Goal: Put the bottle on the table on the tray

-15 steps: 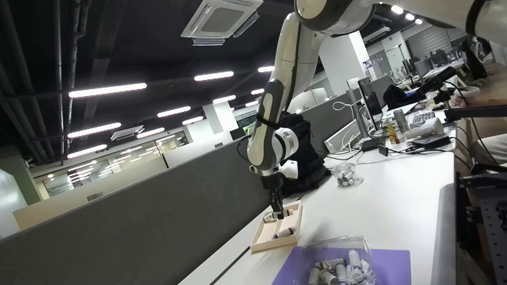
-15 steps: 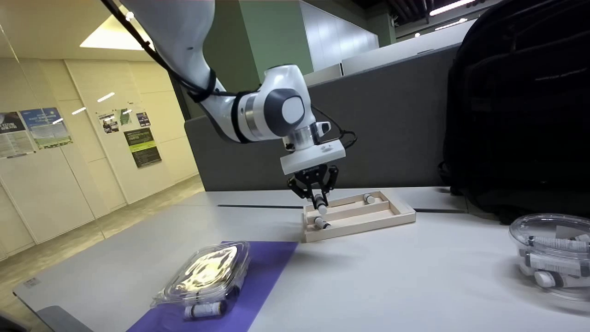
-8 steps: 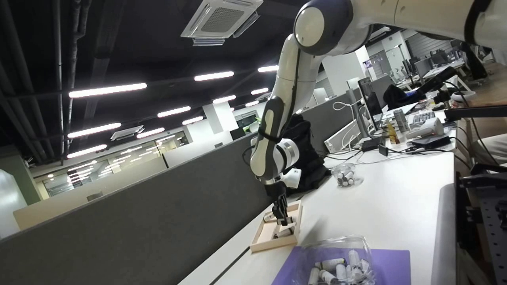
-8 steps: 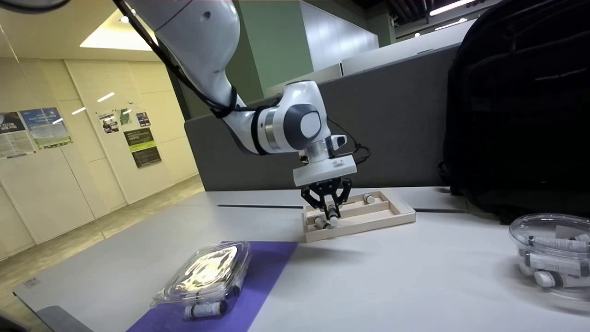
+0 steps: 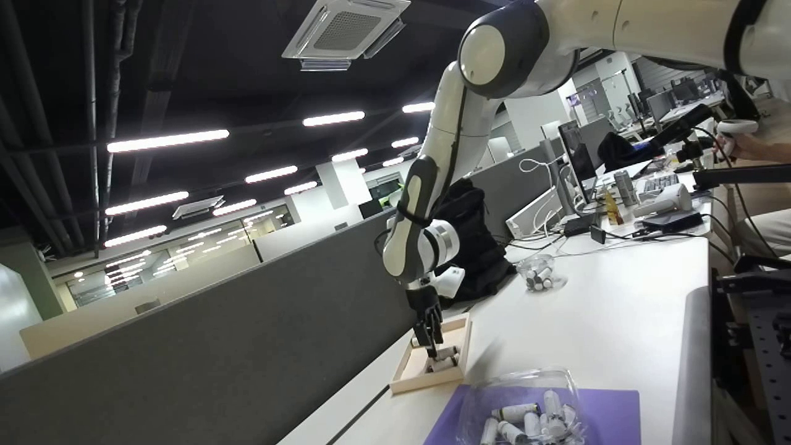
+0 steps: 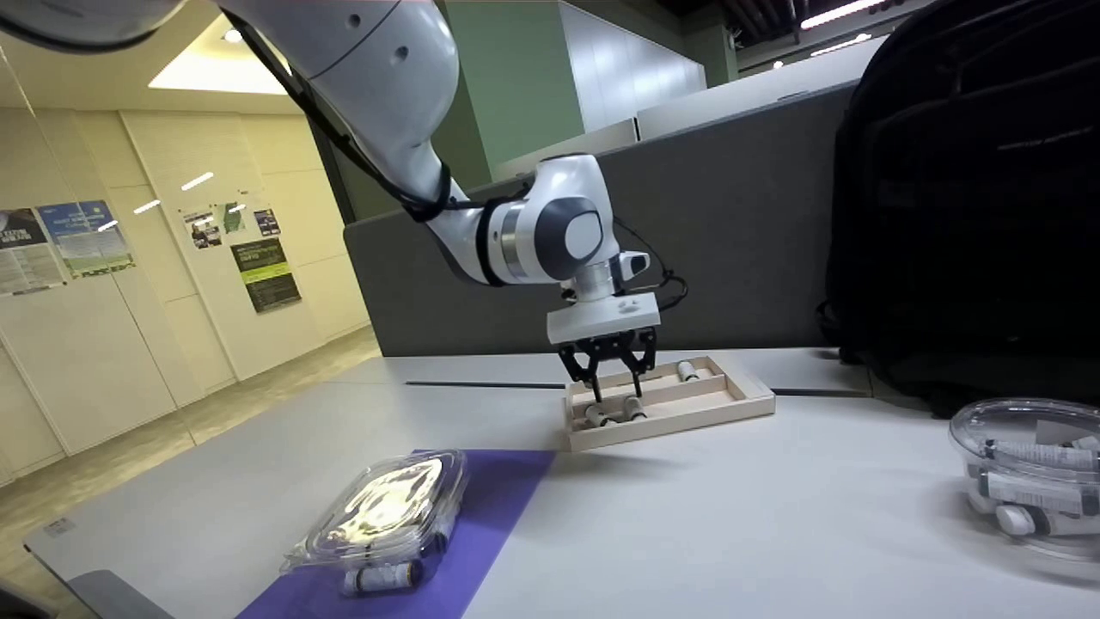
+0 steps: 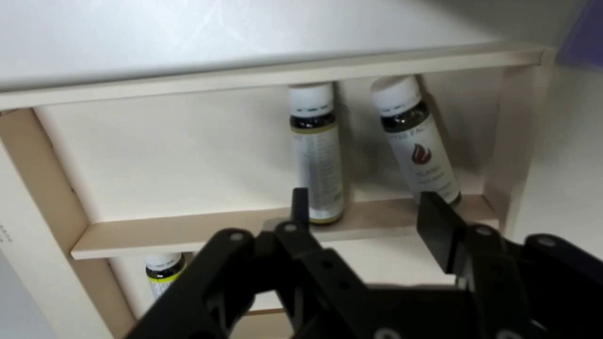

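Observation:
A white-capped bottle with a pale label (image 7: 318,165) lies in the wider compartment of the wooden tray (image 7: 264,77), its base end on the divider. It also shows in both exterior views (image 5: 447,353) (image 6: 634,407). My gripper (image 7: 362,202) is open and empty just above the divider, raised off the bottle; it also shows in both exterior views (image 5: 431,347) (image 6: 618,395). A second bottle with a red flame mark (image 7: 419,146) lies tilted to its right in the same compartment. A third bottle (image 7: 162,273) lies in the other compartment, partly hidden by the gripper.
A clear square container of bottles (image 6: 395,507) sits on a purple mat (image 6: 498,524) near the tray. A round clear tub of bottles (image 6: 1031,481) stands further along the table. A black backpack (image 6: 962,215) and a grey partition (image 6: 739,258) stand behind.
The gripper held the bottle above the tray, lowered it into the compartment beside the flame-marked bottle, then opened. The bottle now lies in the tray, free of the fingers.

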Motion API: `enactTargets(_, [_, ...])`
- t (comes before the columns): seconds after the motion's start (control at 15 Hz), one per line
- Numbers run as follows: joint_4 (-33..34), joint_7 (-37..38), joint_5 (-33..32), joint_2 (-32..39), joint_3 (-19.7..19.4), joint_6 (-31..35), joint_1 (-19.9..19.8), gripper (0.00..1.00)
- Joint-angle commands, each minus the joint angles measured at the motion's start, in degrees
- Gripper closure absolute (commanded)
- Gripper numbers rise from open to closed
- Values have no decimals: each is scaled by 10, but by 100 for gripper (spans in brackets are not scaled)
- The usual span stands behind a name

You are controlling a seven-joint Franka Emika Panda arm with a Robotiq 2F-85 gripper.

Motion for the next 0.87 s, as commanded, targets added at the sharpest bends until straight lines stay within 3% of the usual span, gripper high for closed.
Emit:
enactTargets(0.0, [-2, 8, 10, -22, 21, -7, -10, 7])
enactTargets(0.13, [-18, 7, 20, -48, 32, -14, -13, 0])
enactTargets(0.8, [-145, -14, 52, -220, 47, -51, -13, 0])
